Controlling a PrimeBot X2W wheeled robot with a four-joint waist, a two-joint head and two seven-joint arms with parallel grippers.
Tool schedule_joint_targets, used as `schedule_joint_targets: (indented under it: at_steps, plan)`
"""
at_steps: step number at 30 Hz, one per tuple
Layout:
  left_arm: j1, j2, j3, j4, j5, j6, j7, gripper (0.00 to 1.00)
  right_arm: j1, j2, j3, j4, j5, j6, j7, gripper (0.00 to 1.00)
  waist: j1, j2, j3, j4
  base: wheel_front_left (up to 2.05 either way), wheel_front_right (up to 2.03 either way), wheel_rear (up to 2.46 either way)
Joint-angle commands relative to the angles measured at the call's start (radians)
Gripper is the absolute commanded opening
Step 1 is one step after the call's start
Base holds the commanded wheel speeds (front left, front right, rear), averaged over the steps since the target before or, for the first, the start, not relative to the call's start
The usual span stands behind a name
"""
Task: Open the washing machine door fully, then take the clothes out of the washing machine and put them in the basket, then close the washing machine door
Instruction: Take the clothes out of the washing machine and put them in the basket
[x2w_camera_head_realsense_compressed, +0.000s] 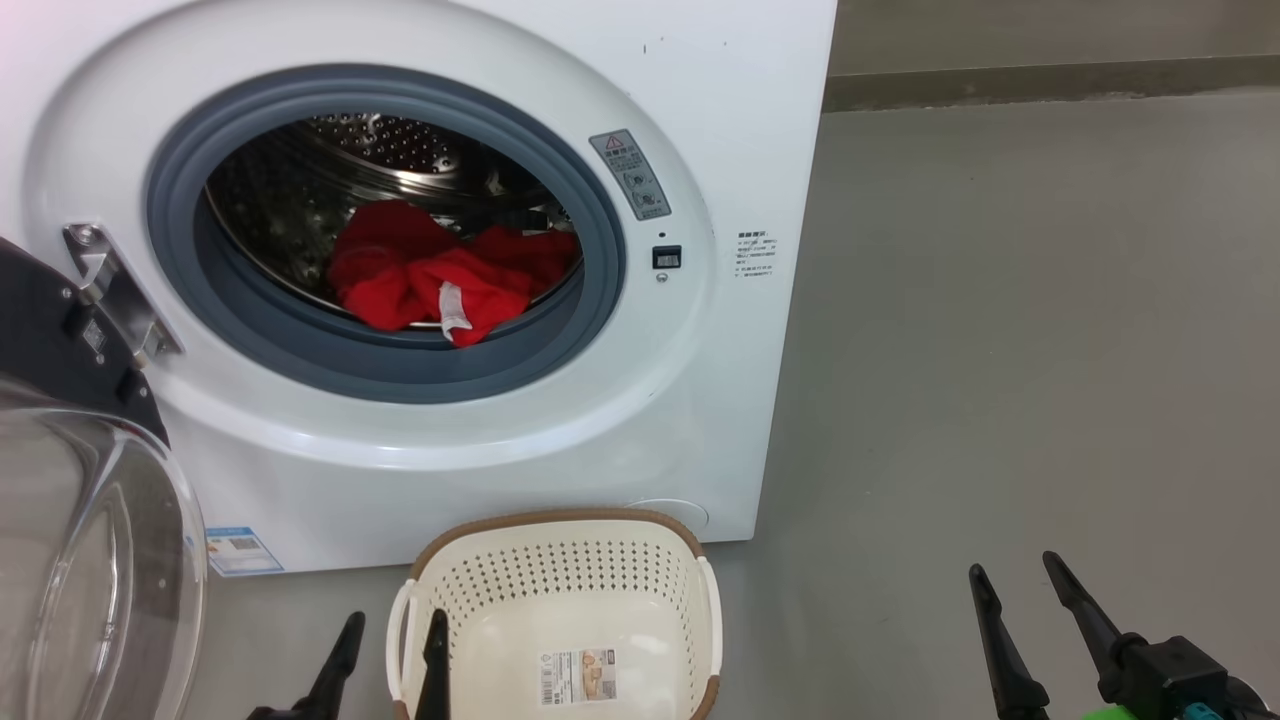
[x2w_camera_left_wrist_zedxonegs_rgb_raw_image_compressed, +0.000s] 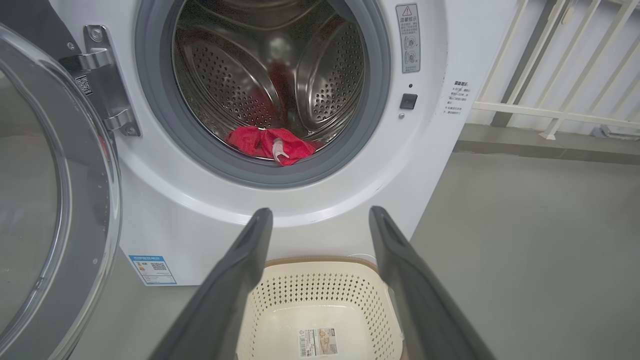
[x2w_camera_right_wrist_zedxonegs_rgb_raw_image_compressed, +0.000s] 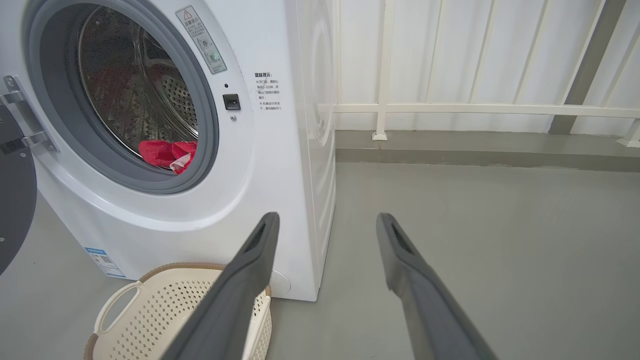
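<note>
The white washing machine faces me with its door swung out to the left, glass bowl showing. Red clothes with a white label lie at the front of the steel drum, also seen as clothes and clothes. The cream basket stands on the floor right below the opening, with only a sticker on its bottom. My left gripper hangs open over the basket's left handle; its view looks at the open drum, with the basket low in it. My right gripper is open over bare floor to the right.
Grey floor spreads to the right of the machine. A white railing runs along a low kerb behind it. The open door takes up the space to my left.
</note>
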Motion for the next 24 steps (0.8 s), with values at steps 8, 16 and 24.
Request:
schedule_joint_targets:
  at_steps: [8,16,24]
  plan:
    - [-0.039,0.013,0.030,-0.009,-0.012,0.007,-0.011,1.00,-0.025,-0.013,0.033,-0.016,0.014,0.000,-0.006,1.00,0.0000,0.0000,-0.002,-0.005,0.00,0.00,0.00]
    - [-0.045,0.020,0.027,0.000,-0.015,0.007,-0.014,1.00,-0.025,-0.013,0.036,-0.015,0.016,0.000,-0.006,1.00,0.0000,0.0000,-0.004,-0.004,0.00,0.00,0.00]
    - [-0.052,0.021,0.021,0.009,-0.019,0.008,-0.019,1.00,-0.025,-0.013,0.037,-0.014,0.016,0.000,-0.006,1.00,0.0000,0.0000,-0.003,-0.006,0.00,0.00,0.00]
